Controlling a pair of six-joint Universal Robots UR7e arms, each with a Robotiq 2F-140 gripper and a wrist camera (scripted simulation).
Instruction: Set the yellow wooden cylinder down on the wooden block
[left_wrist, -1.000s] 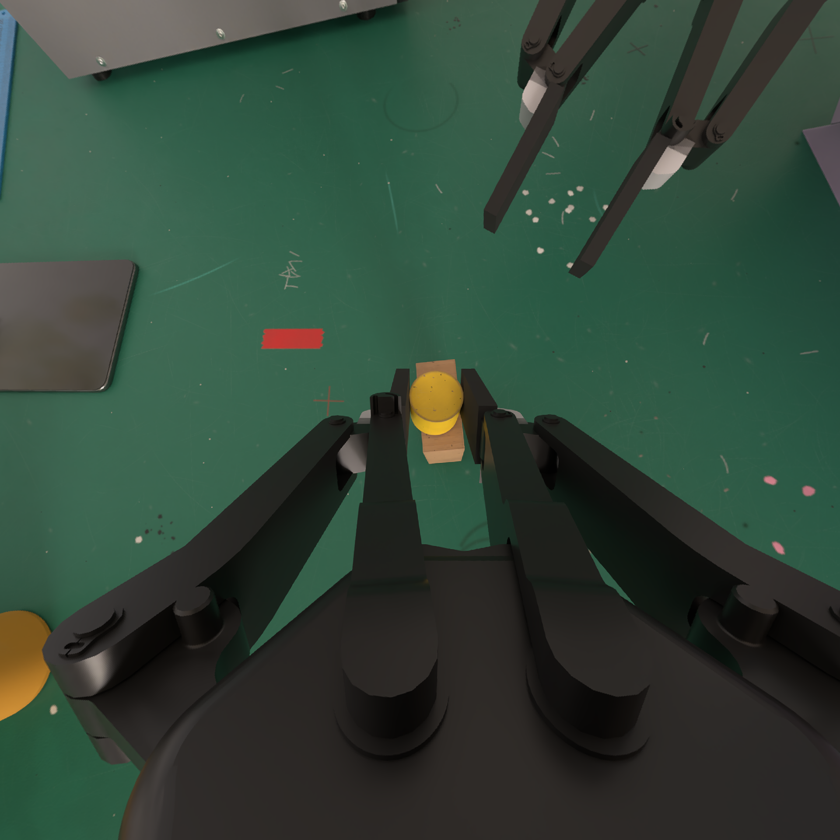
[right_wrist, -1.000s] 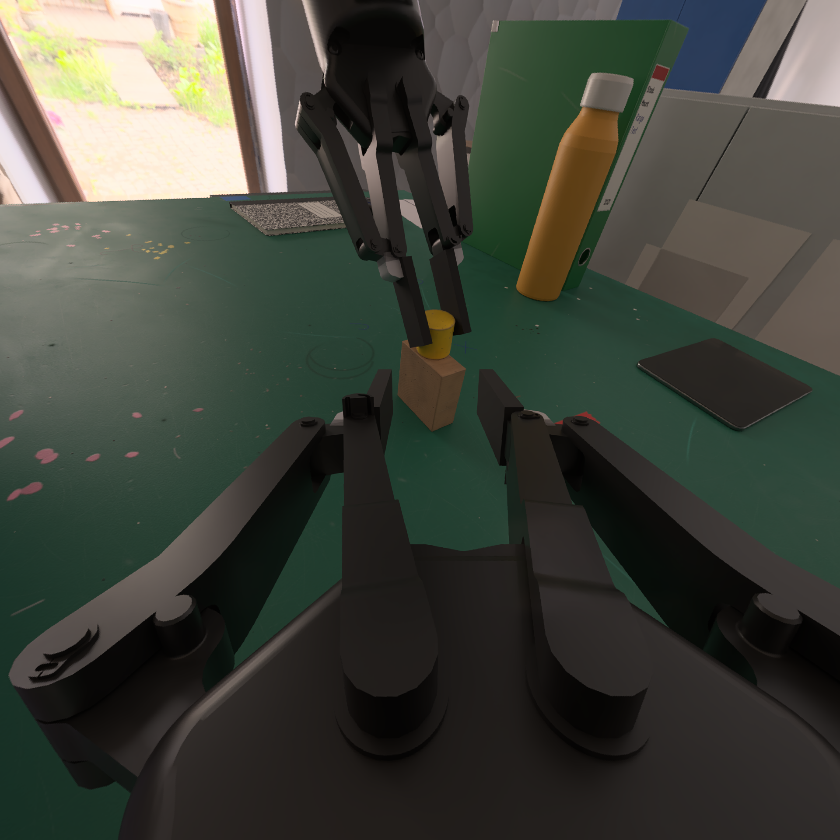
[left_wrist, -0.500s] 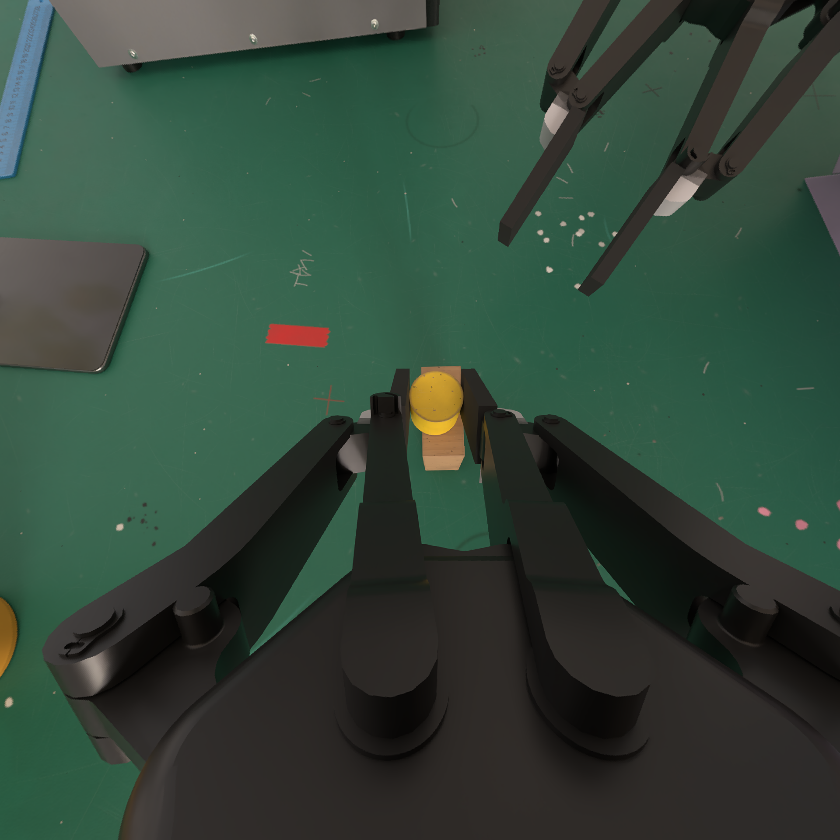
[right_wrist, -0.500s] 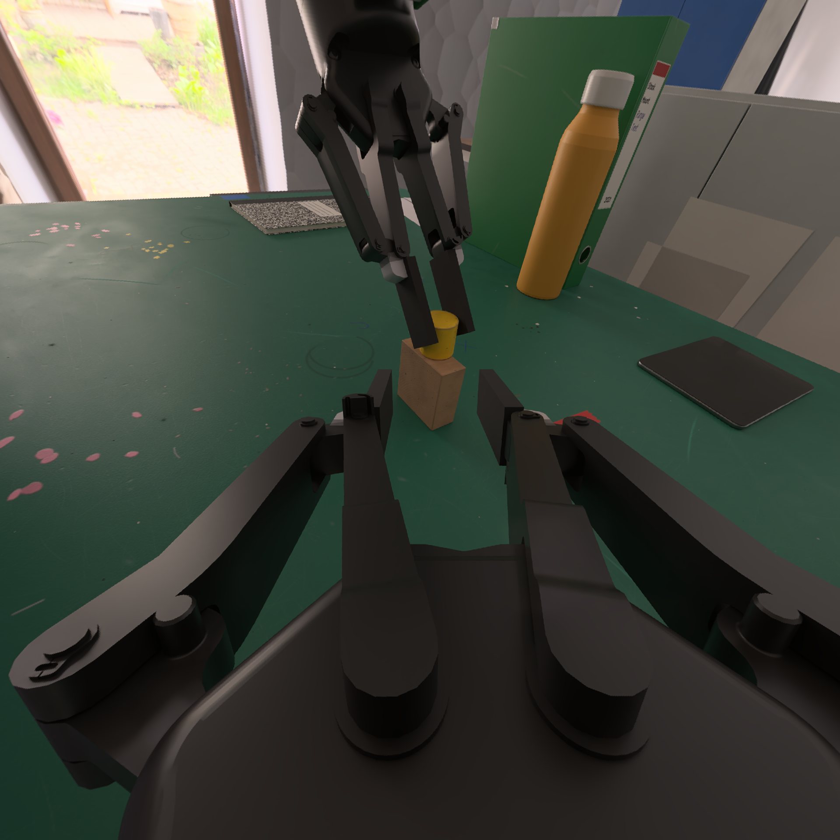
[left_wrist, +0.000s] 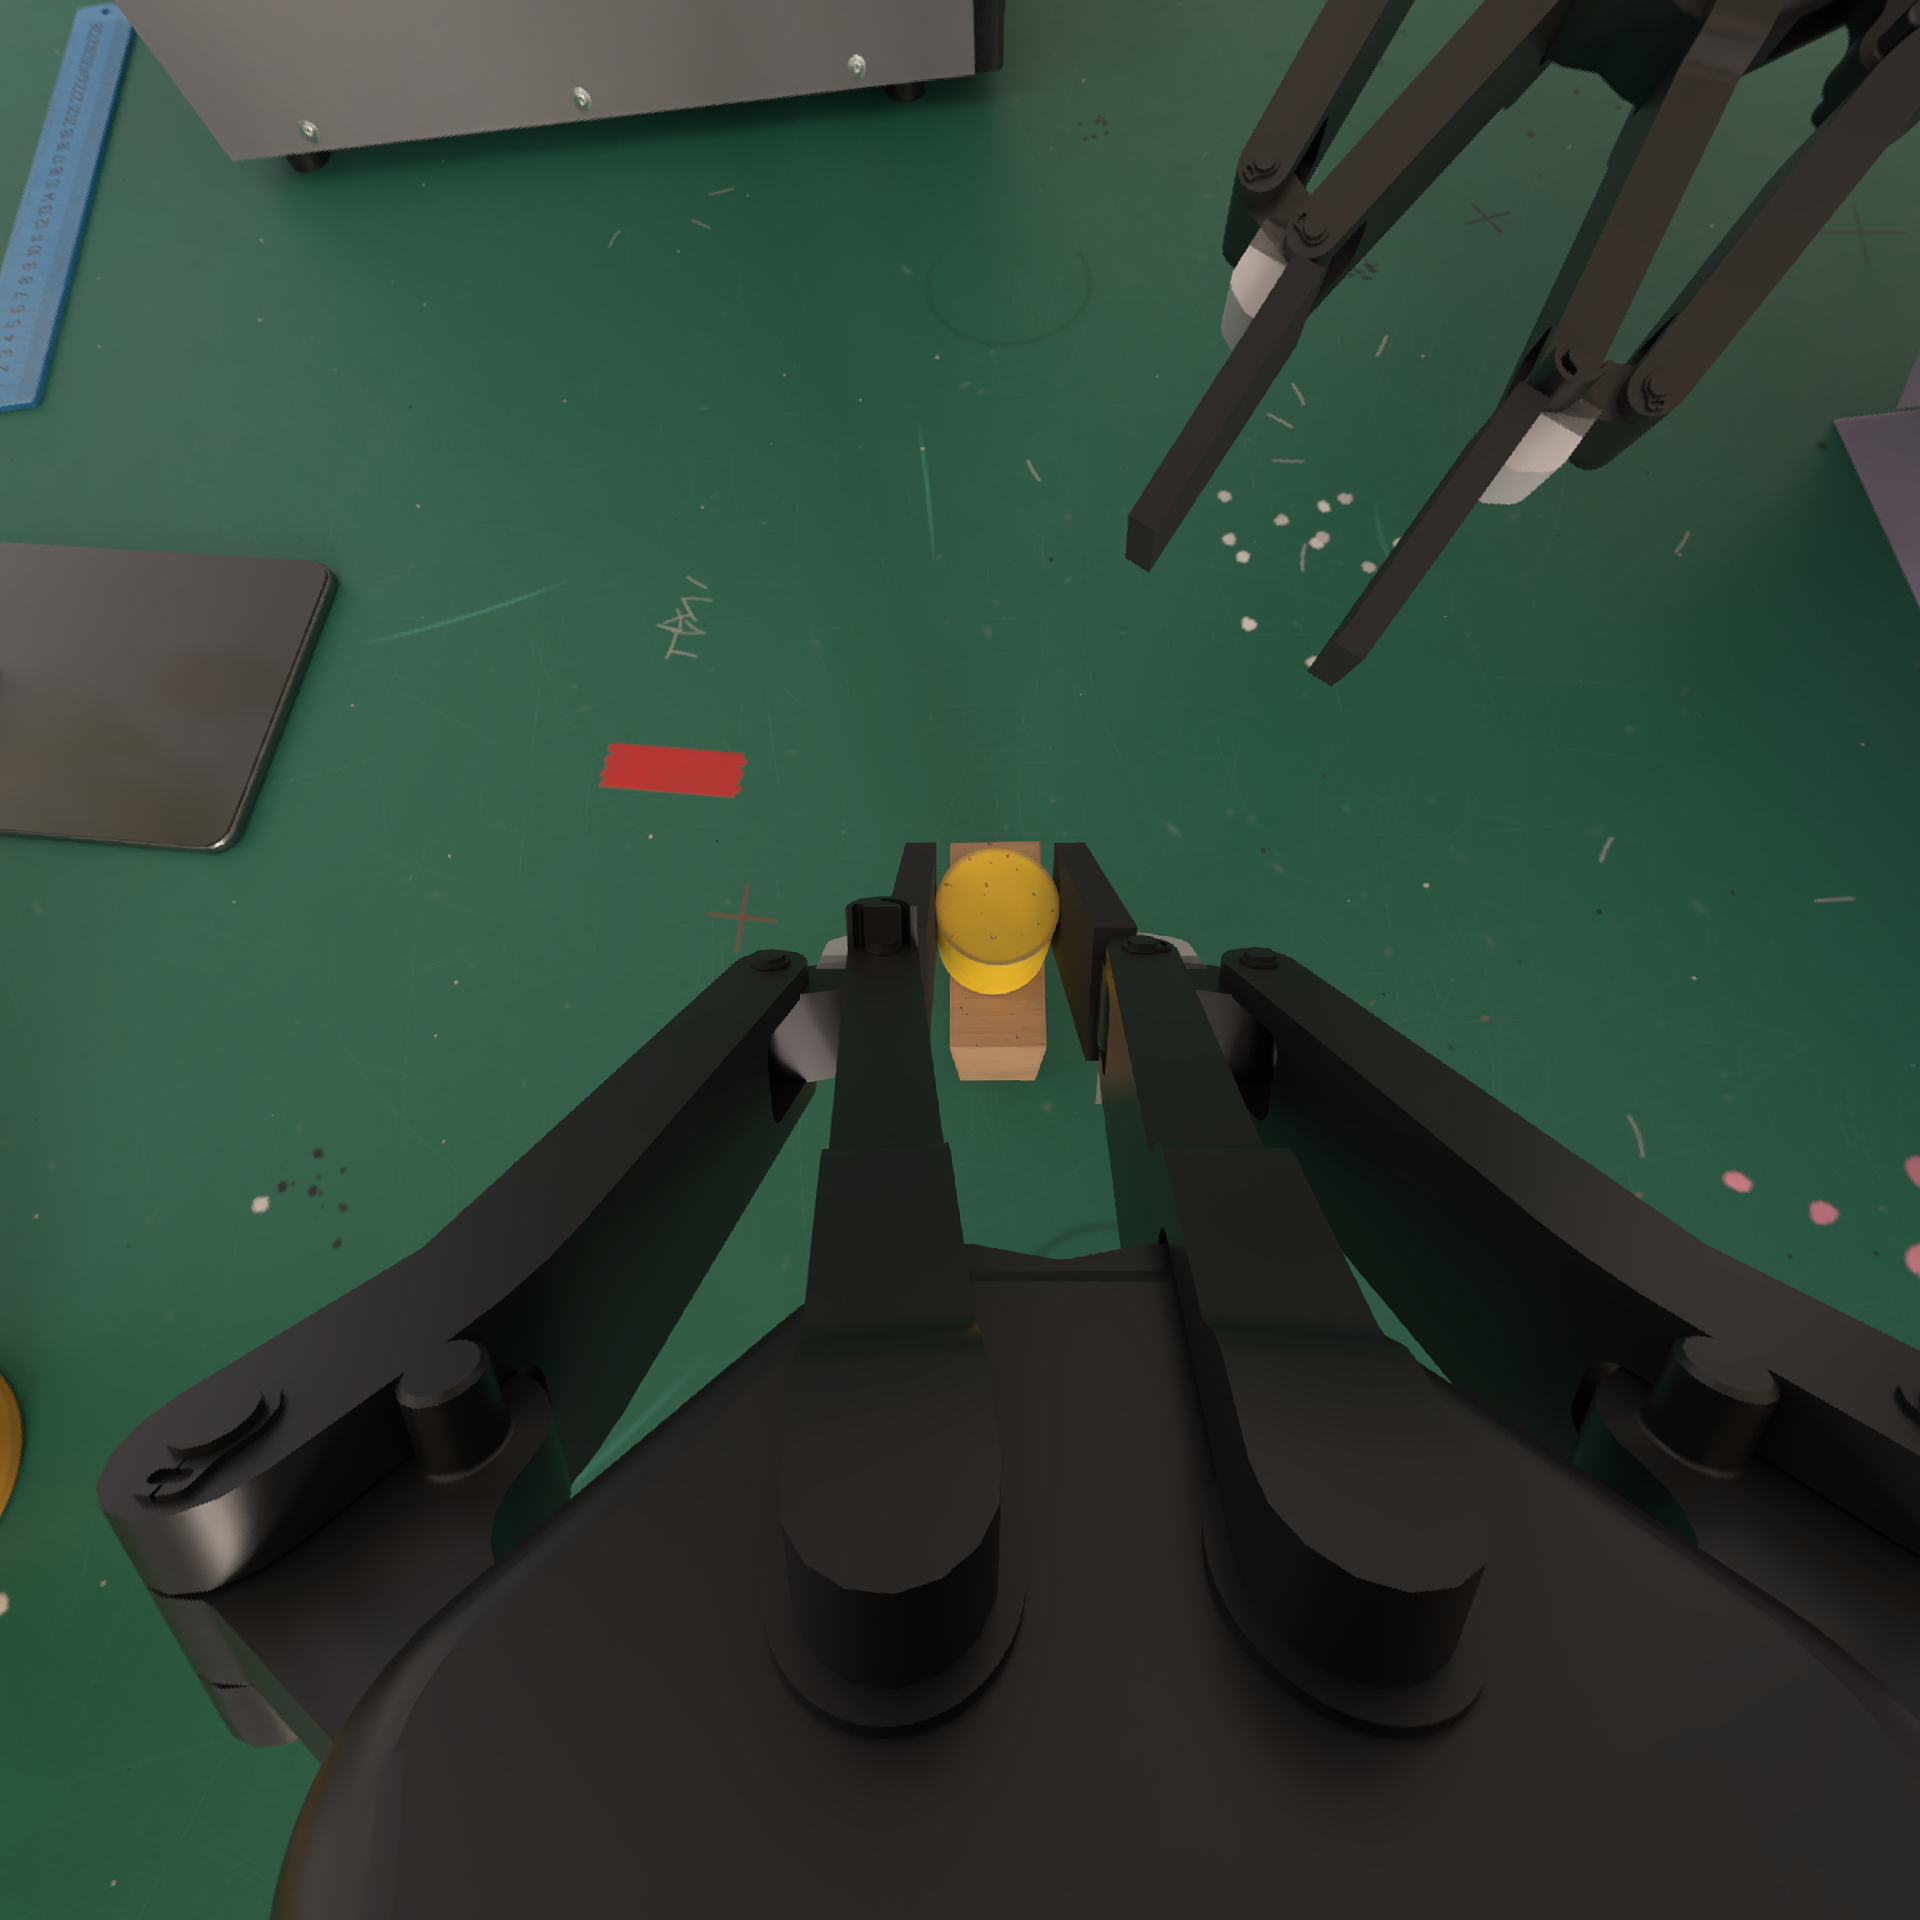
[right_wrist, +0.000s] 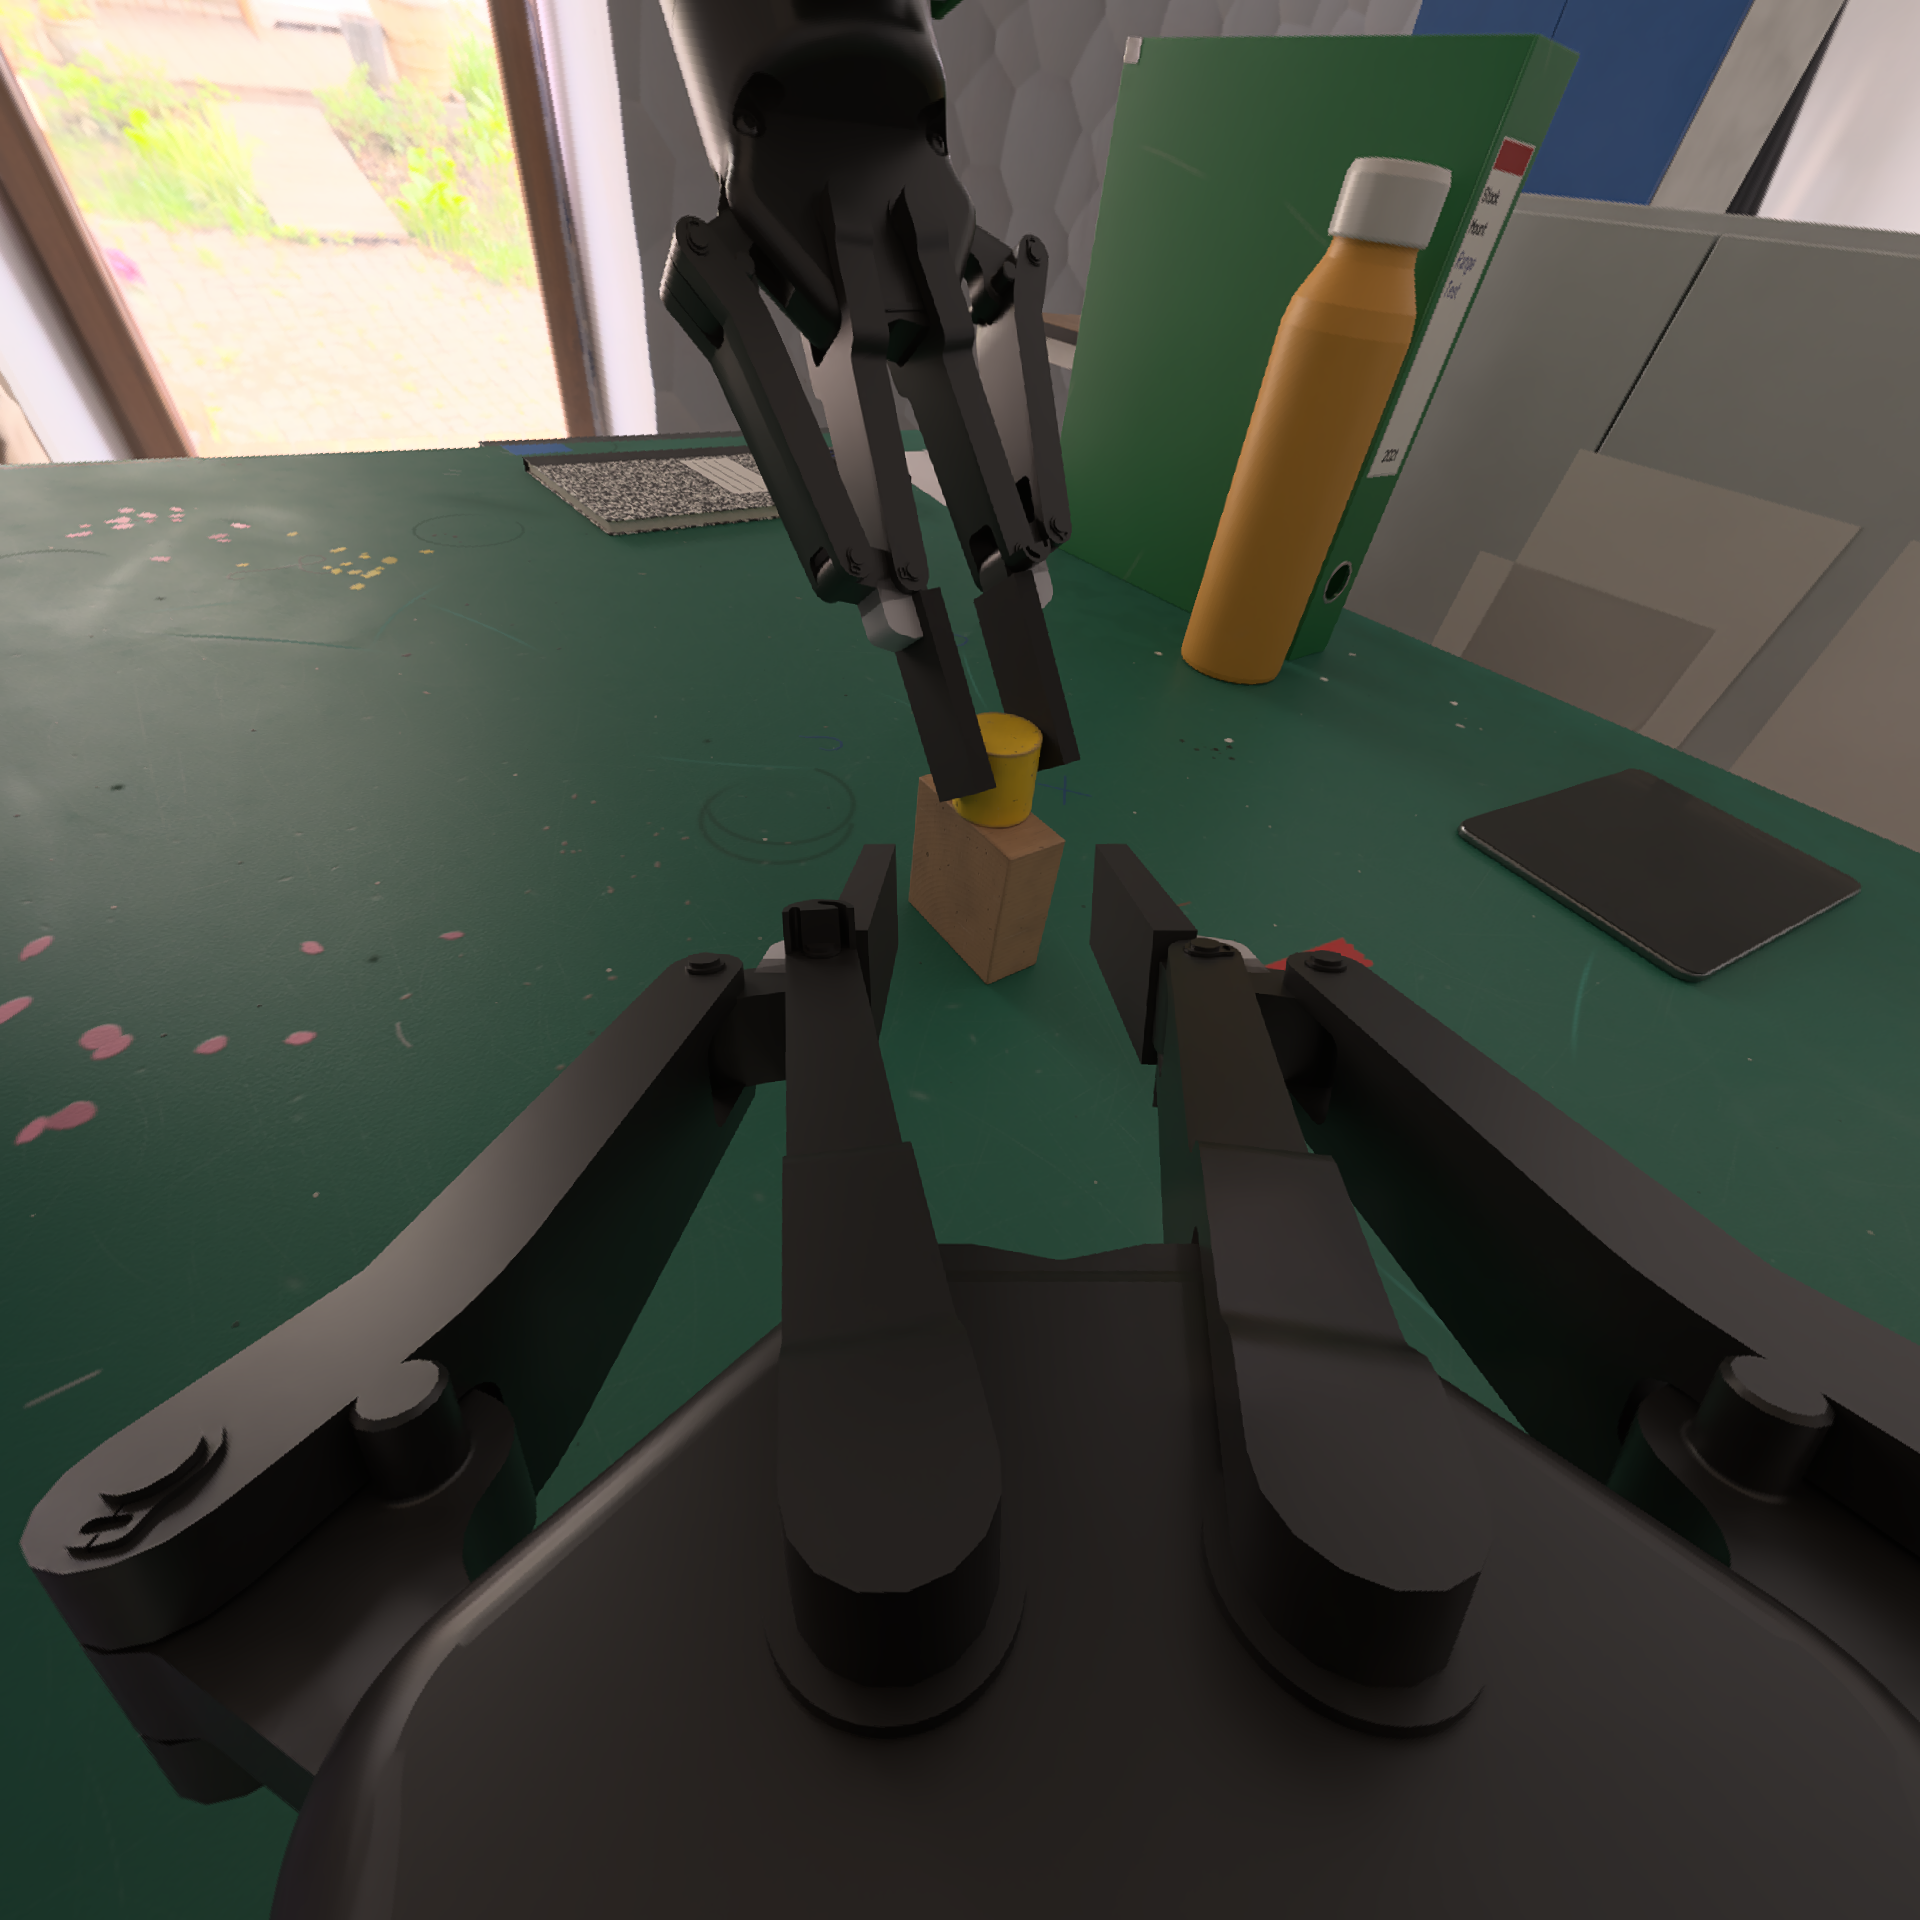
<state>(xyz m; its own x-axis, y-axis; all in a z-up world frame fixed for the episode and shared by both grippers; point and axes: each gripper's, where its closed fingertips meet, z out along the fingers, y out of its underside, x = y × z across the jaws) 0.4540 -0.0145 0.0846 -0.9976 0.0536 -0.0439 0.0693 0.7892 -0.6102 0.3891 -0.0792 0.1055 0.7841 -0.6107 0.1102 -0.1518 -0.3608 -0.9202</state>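
Note:
The yellow wooden cylinder (left_wrist: 995, 920) is upright between the fingers of my left gripper (left_wrist: 995, 850), which is shut on it. Its base sits at the top face of the wooden block (left_wrist: 995, 1029), which stands on the green table. In the right wrist view the left gripper (right_wrist: 1013, 769) comes down from above at a slant. There the cylinder (right_wrist: 1003, 769) rests on or just over the middle of the block (right_wrist: 987, 894). My right gripper (right_wrist: 992, 862) is open and empty, low over the table just in front of the block. It also shows in the left wrist view (left_wrist: 1236, 603).
An orange bottle (right_wrist: 1309, 447) and a green binder (right_wrist: 1226, 260) stand at the back right. A dark flat pad (right_wrist: 1662, 873) lies to the right. A red tape strip (left_wrist: 673, 770), a blue ruler (left_wrist: 52, 208) and a grey box (left_wrist: 571, 62) also lie on the table.
My left gripper has tilted and shifted slightly over the block, keeping the cylinder in its grip. The right gripper has not moved.

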